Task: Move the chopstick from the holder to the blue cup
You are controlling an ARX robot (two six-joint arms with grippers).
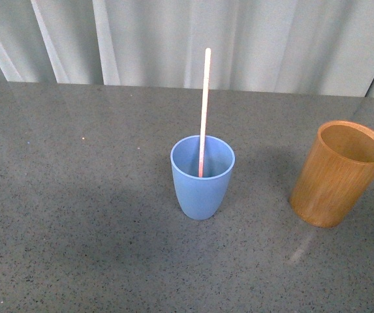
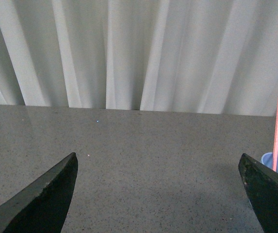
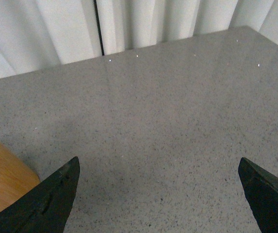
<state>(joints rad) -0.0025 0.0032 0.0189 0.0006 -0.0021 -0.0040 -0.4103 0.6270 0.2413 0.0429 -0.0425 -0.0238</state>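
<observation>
Chopstick (image 1: 203, 111), the long thin pink-salmon stick, stands inside the small light-blue plastic tumbler (image 1: 202, 177) near the middle of the grey speckled counter (image 1: 76, 215), its lower end down in the cup and its upper part leaning slightly against the rim, rising well above it. The wide orange-brown wooden cylinder that serves as holder (image 1: 339, 173) sits apart from the cup toward the counter's right edge, and what shows of its inside looks empty. Neither arm appears in the front view. In the wrist views, the left gripper (image 2: 160, 194) and the right gripper (image 3: 160, 194) both have their fingers spread wide with nothing between them, over bare counter.

Judging from this, the transfer looks complete. What remains is to keep both arms clear of the tall stick, since a brush against its top could tip the light cup; any retreat should go up and away from the cup.
</observation>
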